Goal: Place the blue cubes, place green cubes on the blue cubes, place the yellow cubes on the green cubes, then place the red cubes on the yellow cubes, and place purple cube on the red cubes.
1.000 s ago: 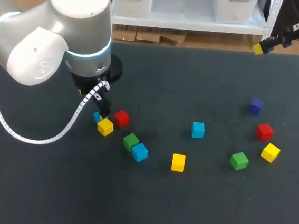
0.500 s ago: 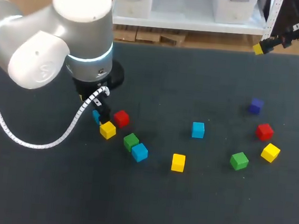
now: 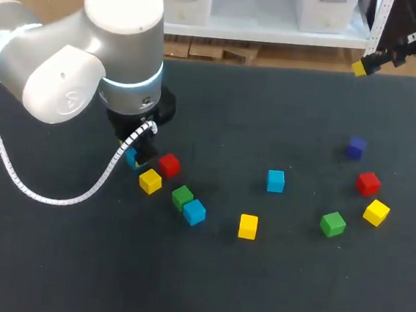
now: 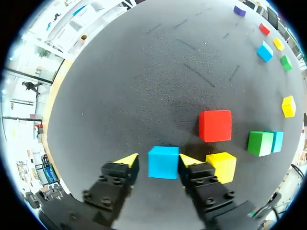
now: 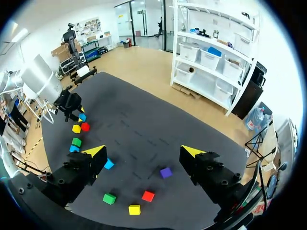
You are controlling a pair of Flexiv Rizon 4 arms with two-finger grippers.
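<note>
My left gripper [image 4: 159, 161] is down on the mat with its fingers closing around a blue cube [image 4: 163, 163]; in the head view this blue cube [image 3: 130, 156] peeks out under the left arm's wrist. Close beside the gripper lie a red cube [image 4: 215, 125] and a yellow cube [image 4: 221, 166]. Further along sit a green cube [image 3: 182, 196] touching a second blue cube [image 3: 194, 212], then a yellow cube [image 3: 248, 226] and a third blue cube [image 3: 275, 181]. My right gripper [image 5: 142, 152] hangs open high over the far right edge of the table, holding nothing.
On the right side lie a purple cube [image 3: 355, 147], a red cube [image 3: 367, 182], a yellow cube [image 3: 376, 212] and a green cube [image 3: 332, 224]. The dark mat [image 3: 254, 286] runs bare along the front.
The left gripper's fingers have closed in on the blue cube. The left arm shifted slightly to the right, and the yellow cube beside it was nudged a little. The right arm kept still.
</note>
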